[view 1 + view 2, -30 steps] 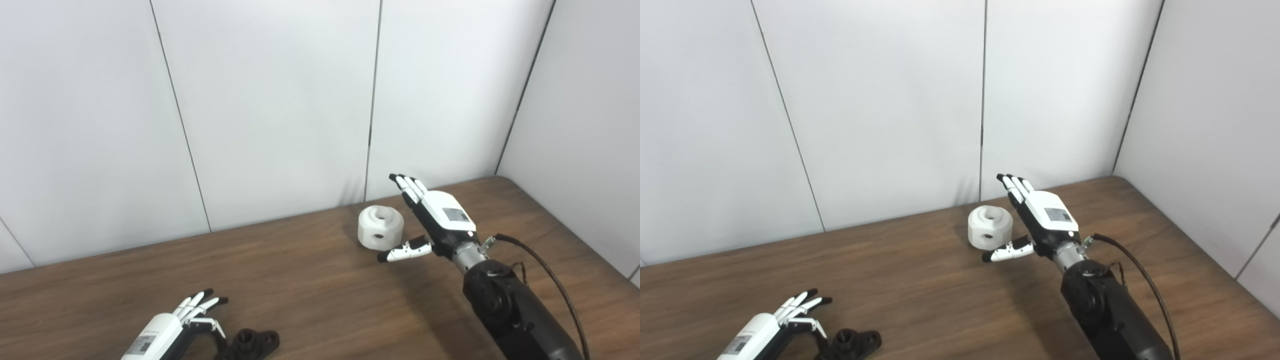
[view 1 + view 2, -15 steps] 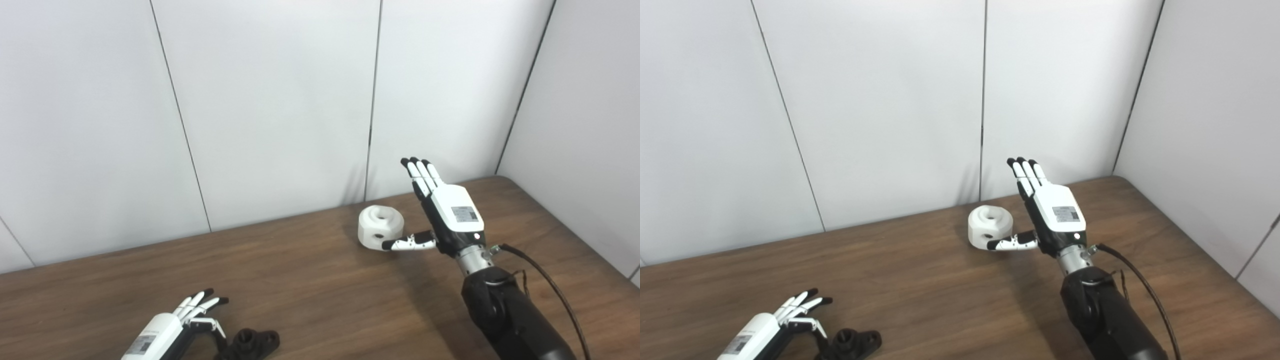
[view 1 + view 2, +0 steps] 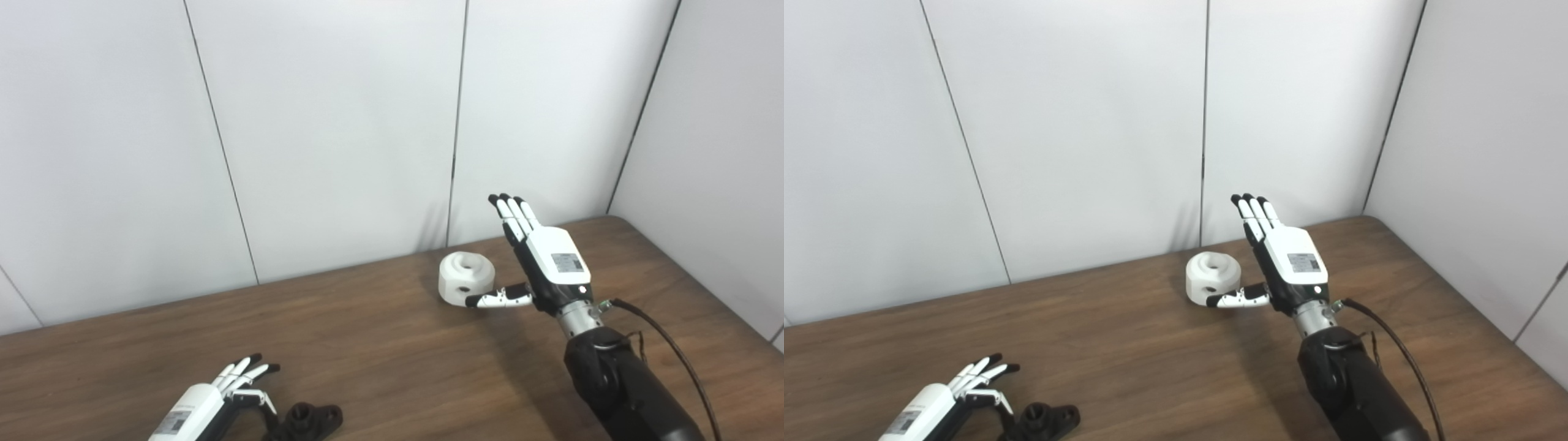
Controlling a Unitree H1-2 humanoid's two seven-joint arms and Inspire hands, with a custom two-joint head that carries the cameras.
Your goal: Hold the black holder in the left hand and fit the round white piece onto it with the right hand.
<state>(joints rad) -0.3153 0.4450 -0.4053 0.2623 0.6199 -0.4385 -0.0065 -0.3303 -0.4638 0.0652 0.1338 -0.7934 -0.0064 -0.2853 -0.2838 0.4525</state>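
Dark brown wood-grain table (image 3: 380, 343) running across the lower half, its far right corner rounded. Behind it, plain white wall panels (image 3: 337, 135) split by thin dark vertical seams. To the right, a second white panelled wall (image 3: 1488, 153) meeting the first at a corner. Soft, even light, probably from overhead.

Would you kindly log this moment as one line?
left hand: open beside black holder | right hand: open, beside round white piece | piece on table, unfitted
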